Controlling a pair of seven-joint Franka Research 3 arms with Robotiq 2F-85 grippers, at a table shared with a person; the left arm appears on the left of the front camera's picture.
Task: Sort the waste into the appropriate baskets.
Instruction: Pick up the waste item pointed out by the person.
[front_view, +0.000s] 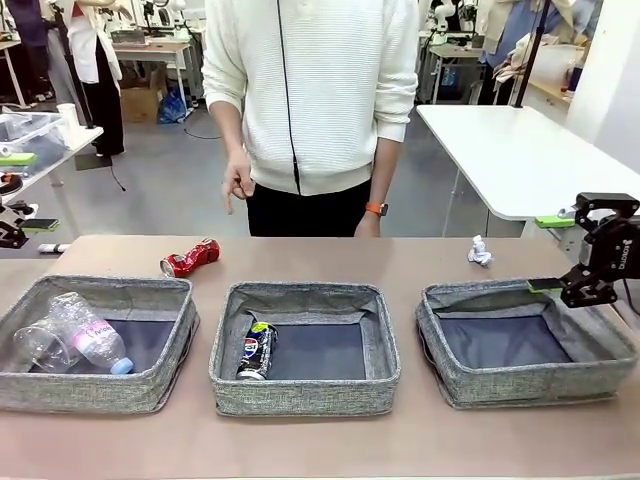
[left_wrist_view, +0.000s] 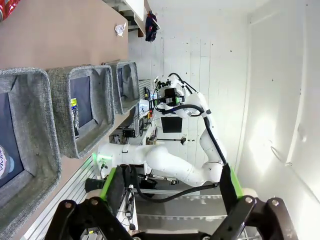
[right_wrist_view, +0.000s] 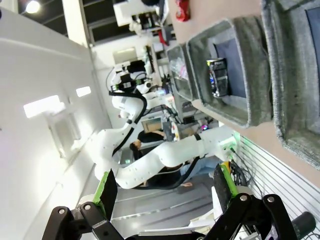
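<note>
Three grey baskets stand in a row: left (front_view: 100, 286), middle (front_view: 300, 292), right (front_view: 520, 380). A clear bottle with a blue cap (front_view: 92, 340) and a clear plastic cup (front_view: 40, 345) lie in the left basket. The middle one holds a dark can (front_view: 257, 350). On the table behind them lie a crushed red can (front_view: 190, 258) and a white paper wad (front_view: 480, 250). My right gripper (front_view: 548, 253) hangs open and empty over the right basket's far right corner. The left wrist view shows my left gripper (left_wrist_view: 167, 200) open and empty, off the table's side.
A person in a white top stands at the far edge, one hand (front_view: 237, 185) hanging above the table near the red can. The right basket's bottom (front_view: 505, 340) is bare. A strip of open table runs in front of the baskets.
</note>
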